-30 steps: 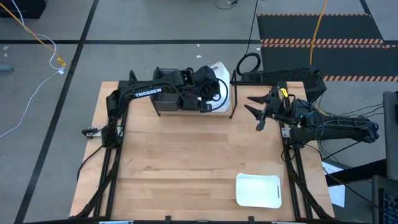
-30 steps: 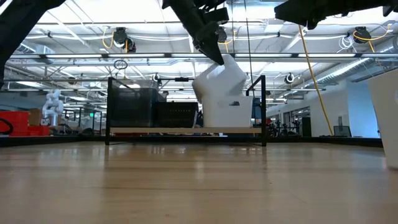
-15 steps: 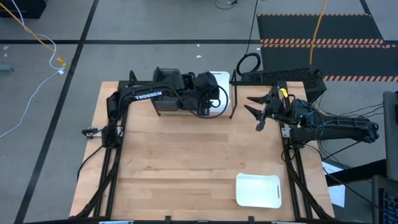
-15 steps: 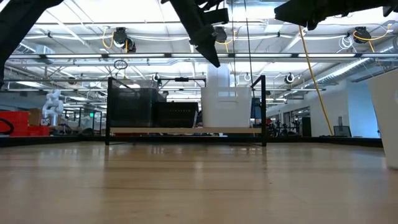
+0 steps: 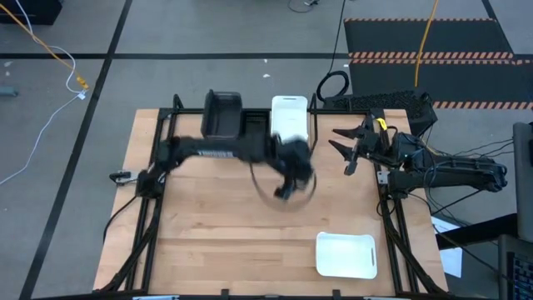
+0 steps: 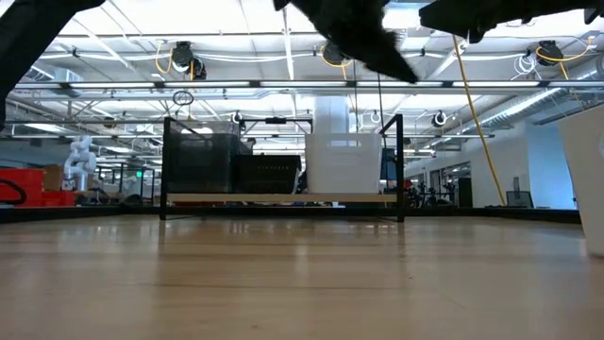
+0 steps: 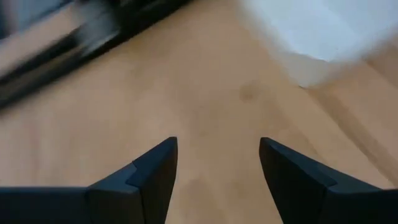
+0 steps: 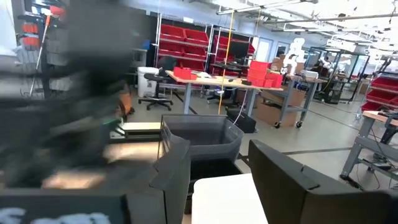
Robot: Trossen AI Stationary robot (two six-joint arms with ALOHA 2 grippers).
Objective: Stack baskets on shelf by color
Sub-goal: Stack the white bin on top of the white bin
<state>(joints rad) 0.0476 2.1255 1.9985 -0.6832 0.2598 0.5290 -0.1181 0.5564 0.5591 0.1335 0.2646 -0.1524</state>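
Baskets [image 5: 289, 117] on shelf [image 5: 310, 133], unlabelled

Left arm [image 5: 218, 152]: matte black tubular links, blurred; thin black cable looped beside the wrist.
Right arm [image 5: 441, 173]: black segmented links draped with loose dark cables; yellow patch near the wrist.
Left gripper [image 7: 217, 171]: two black, wedge-shaped, angular fingers.
Right gripper [image 8: 217, 180]: two broad black fingers with flat faces.

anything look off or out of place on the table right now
One white basket lies alone near the table's front right corner, far from the shelf where the other white baskets are stacked beside the dark ones. Those stand square, nothing spilled. The left end effector is open and empty.
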